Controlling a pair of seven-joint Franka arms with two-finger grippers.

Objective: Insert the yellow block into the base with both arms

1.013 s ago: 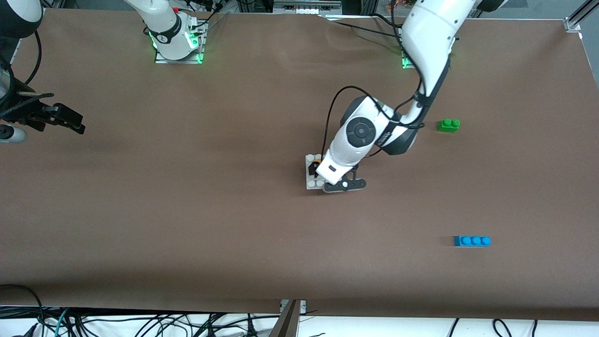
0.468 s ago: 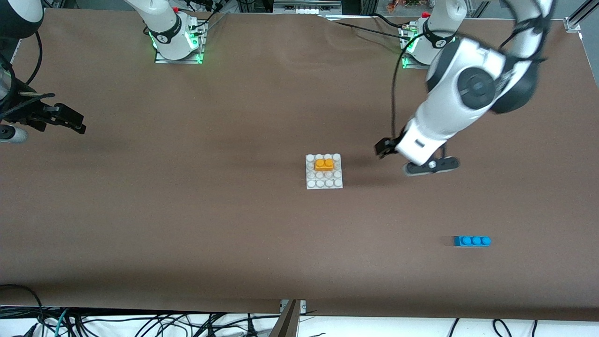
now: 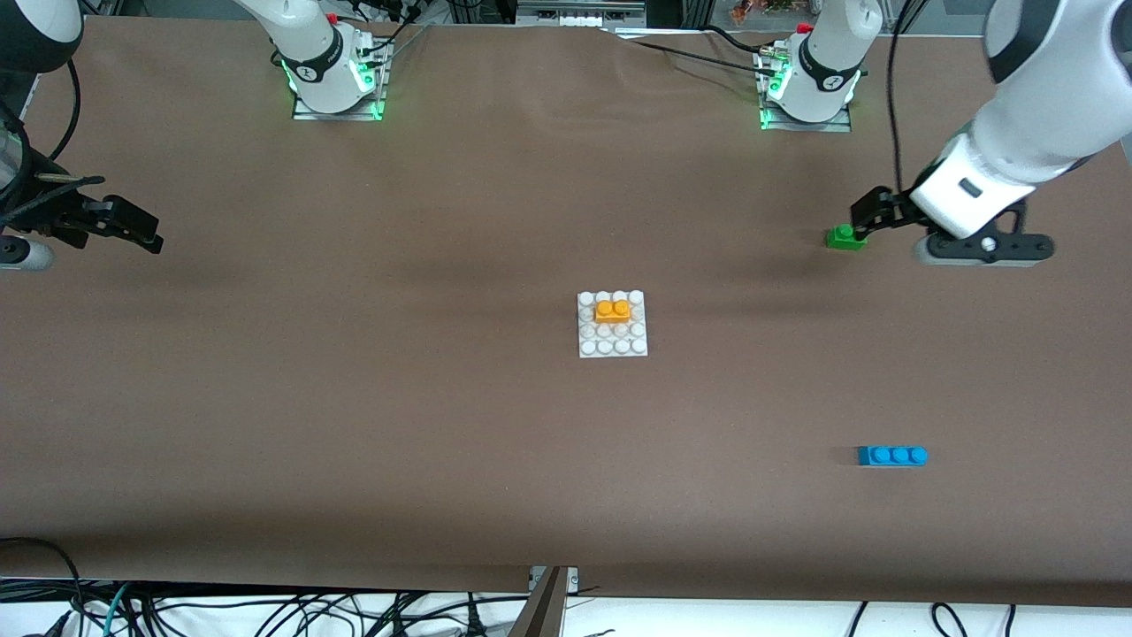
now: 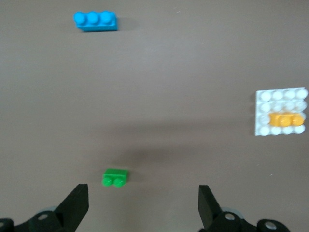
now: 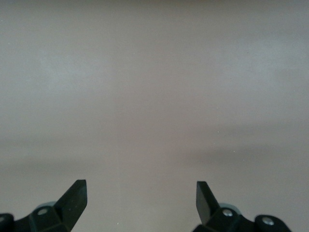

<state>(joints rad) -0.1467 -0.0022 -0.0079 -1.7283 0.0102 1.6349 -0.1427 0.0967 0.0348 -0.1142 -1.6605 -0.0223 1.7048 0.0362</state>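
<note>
Since the earlier frames the left arm has swung off the base (image 3: 612,324) and away toward its own end of the counter (image 3: 354,398), uncovering the yellow block (image 3: 613,310), which now sits on the base's studs in the second row from the robots' side. The left gripper (image 3: 871,215) hangs over the green brick (image 3: 845,236), empty, jaws spread wide apart, as the left wrist view confirms with both fingertips (image 4: 77,205) far from each other. The right gripper (image 3: 124,228) waits over the counter's edge at the right arm's end, jaws likewise apart and holding nothing; its wrist view shows only bare counter.

By these pictures the insertion looks finished, though I cannot tell from above whether the block is pressed fully down or only resting on the studs. If it is merely perched, any knock to the base would tip it loose. The base itself lies free on the counter, well apart from both grippers, so nothing steadies it.

The nearer risk is the left gripper: it is high over the green brick, but a careless descent could shove that brick across the counter. The blue brick (image 3: 891,456), nearer the front camera, lies well clear of everything.
</note>
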